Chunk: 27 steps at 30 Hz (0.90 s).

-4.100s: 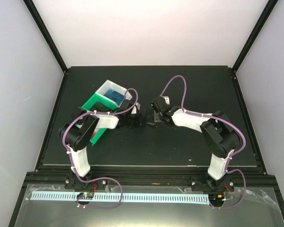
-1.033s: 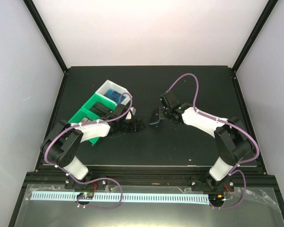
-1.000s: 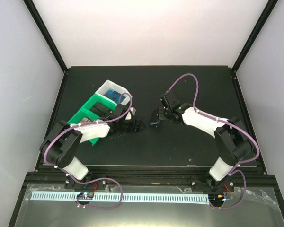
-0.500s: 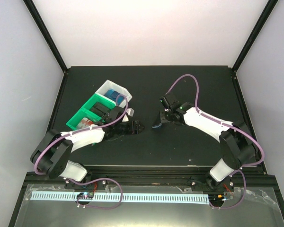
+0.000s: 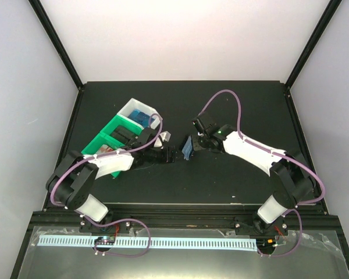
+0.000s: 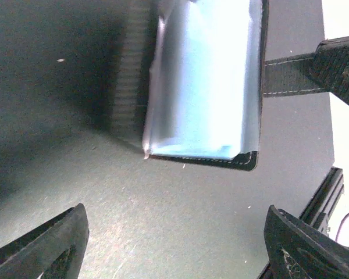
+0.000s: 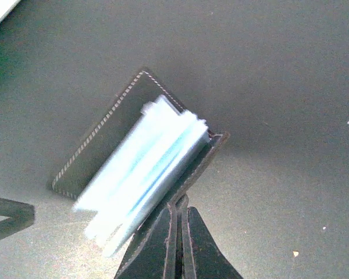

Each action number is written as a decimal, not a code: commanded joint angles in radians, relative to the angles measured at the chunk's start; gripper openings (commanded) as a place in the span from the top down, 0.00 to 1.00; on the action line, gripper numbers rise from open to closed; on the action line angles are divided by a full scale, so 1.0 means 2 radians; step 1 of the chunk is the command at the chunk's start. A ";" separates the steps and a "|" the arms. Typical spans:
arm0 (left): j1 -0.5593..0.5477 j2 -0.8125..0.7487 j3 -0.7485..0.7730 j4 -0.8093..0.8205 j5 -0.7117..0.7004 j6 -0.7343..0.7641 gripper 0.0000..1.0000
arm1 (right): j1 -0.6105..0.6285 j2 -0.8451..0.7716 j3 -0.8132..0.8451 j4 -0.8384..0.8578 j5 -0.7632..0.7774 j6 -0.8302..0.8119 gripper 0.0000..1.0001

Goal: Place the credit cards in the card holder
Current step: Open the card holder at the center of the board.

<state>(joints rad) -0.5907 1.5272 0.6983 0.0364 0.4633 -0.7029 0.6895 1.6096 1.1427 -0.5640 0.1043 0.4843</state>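
Now at the opening-and-presenting step, as I judge it. The card holder (image 5: pixel 188 146) is on the tabletop (image 5: pixel 221 180), between my two tools. My right tool (image 7: pixel 178 218) is pinched tight on the edge of the card holder's black cover, on its right side. The light blue pockets (image 7: pixel 142 174) fan open off that cover. My right tool's finger sticks out from the cover. I cannot tell whether the card holder's lower edge touches the tabletop or hangs clear of it.

My left tool (image 6: pixel 174 232) is just left of the card holder, spread wide, with nothing between its fingers (image 6: pixel 46 247). The blue inside faces it. Neither tool has a card.

Green tray (image 5: pixel 99 144) and white tray (image 5: pixel 130 104) sit to the left of the card holder, well apart from it. Something blue lies in the white tray, about the size of a card or larger.

Judgement: I see no card seated in any pocket, so the task looks early. The next move calls for my right tool to hold the cover steady, pockets open to the left. My left tool should move right, to the card holder. Risk: the pockets sit close together, so a skewed card could catch or slip between two
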 commanded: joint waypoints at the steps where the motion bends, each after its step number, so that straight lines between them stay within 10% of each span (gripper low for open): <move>1: -0.001 0.038 0.030 0.049 0.046 -0.002 0.14 | 0.002 -0.002 0.002 0.023 -0.002 -0.013 0.99; 27: 0.000 0.091 0.094 0.015 0.010 0.012 0.38 | -0.023 0.088 -0.019 0.026 0.186 0.010 0.95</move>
<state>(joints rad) -0.5903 1.6760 0.8387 0.0357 0.4355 -0.6865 0.6601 1.7340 1.0687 -0.5331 0.4202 0.4992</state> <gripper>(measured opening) 0.663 0.049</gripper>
